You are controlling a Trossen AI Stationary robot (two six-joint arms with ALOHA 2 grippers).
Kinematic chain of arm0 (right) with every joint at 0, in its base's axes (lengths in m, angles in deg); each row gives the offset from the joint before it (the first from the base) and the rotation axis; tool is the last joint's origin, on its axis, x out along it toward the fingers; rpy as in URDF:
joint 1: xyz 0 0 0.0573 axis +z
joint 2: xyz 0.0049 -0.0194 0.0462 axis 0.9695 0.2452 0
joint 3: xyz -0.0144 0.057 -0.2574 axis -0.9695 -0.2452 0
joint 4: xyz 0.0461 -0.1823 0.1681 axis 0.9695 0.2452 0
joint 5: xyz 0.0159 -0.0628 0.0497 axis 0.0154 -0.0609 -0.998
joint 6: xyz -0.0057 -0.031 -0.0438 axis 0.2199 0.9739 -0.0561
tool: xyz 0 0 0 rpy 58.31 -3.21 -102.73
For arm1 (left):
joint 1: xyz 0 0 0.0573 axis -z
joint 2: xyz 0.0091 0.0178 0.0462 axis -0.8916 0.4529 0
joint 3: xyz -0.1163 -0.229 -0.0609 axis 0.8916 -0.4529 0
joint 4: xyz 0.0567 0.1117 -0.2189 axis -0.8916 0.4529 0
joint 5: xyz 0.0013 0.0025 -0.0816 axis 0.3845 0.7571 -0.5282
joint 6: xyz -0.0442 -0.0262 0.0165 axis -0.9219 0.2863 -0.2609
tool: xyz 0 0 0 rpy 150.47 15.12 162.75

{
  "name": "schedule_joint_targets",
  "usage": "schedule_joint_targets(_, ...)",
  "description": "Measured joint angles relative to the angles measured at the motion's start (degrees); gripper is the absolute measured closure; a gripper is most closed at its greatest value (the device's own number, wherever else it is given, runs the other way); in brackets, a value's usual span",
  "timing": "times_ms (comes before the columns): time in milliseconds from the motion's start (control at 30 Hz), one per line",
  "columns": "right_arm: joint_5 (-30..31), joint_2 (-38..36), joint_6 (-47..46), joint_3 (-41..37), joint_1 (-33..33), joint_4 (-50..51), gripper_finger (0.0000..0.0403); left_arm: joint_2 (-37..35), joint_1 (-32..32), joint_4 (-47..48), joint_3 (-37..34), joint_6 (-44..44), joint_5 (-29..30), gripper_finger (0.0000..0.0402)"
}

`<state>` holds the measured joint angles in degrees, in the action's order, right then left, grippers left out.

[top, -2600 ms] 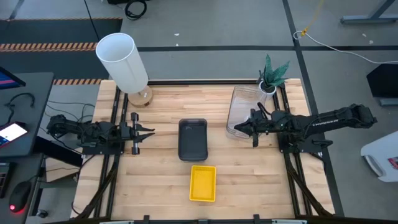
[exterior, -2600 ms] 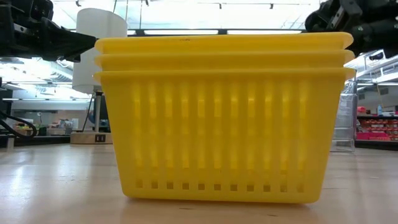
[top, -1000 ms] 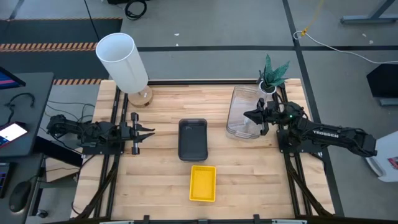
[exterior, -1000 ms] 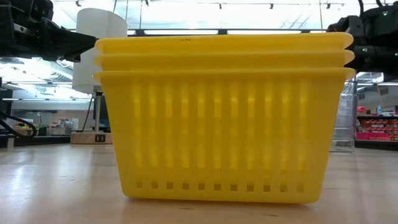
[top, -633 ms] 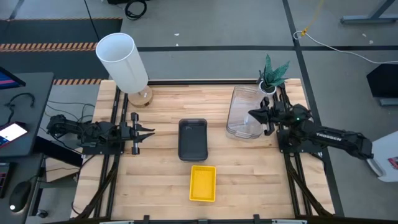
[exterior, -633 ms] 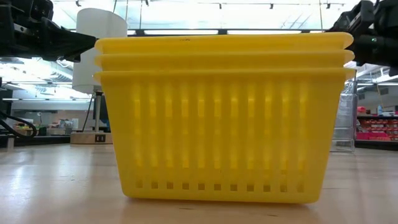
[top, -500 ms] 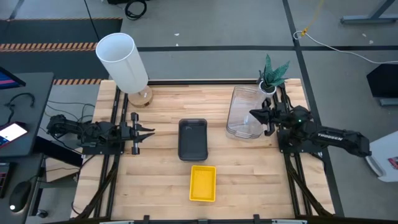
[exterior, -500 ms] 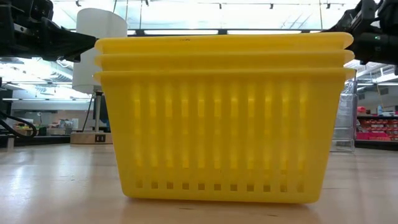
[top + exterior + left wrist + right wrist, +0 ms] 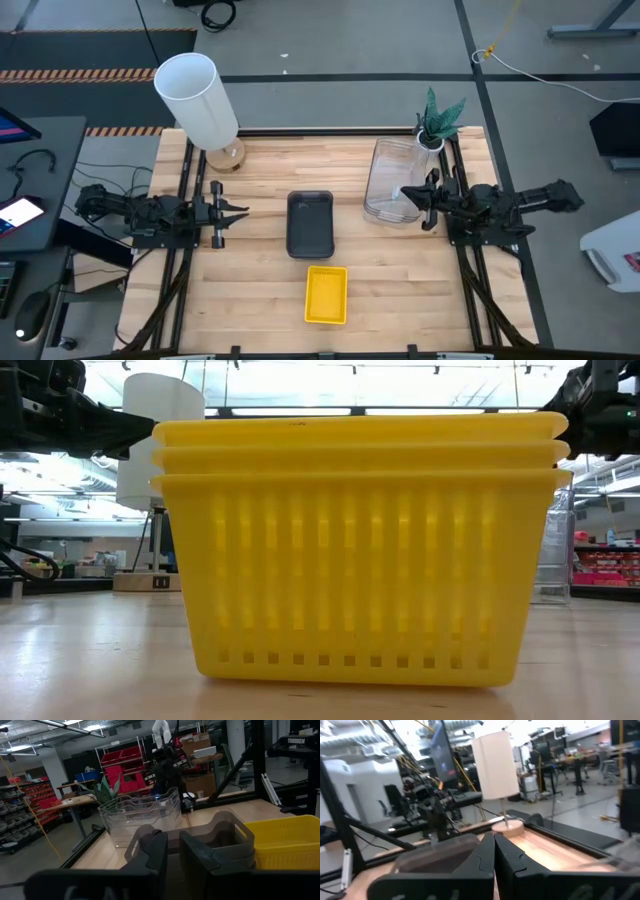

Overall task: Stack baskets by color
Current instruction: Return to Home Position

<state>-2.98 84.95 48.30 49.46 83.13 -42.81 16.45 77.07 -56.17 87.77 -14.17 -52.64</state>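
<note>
Stacks: yellow baskets (image 9: 326, 294) just nearside of the grey baskets (image 9: 310, 223); clear baskets (image 9: 385, 180) to their right.
Left gripper (image 9: 240, 212): left of the grey baskets, fingers narrowly parted, empty.
Right gripper (image 9: 405, 193): right of the grey baskets, beside the clear ones, fingers pressed together, empty.
Risk: a careless swing could nudge the clear baskets.
Views: only the low view shows three nested yellow rims.

Yellow baskets (image 9: 355, 550) are patterned w/ vert. slots (sm. square holes along base). Grey baskets (image 9: 310, 223) are seen dark, clear baskets (image 9: 392, 185) transparent. Cyl. (image 9: 197, 98) white, plant (image 9: 440, 112) green, table (image 9: 260, 290) pale wood.
</note>
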Motion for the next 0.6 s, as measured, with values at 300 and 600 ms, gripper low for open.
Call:
schedule_joint_targets(300,1.82,0.02,-2.29,0.00,4.65,1.33,0.0377,0.00,0.00,0.00,0.00,0.00,0.02,0.0348)
schedule_joint_targets(600,1.77,0.02,-2.34,0.00,4.62,1.03,0.0374,-0.01,-0.02,0.00,0.00,0.02,0.02,0.0344)
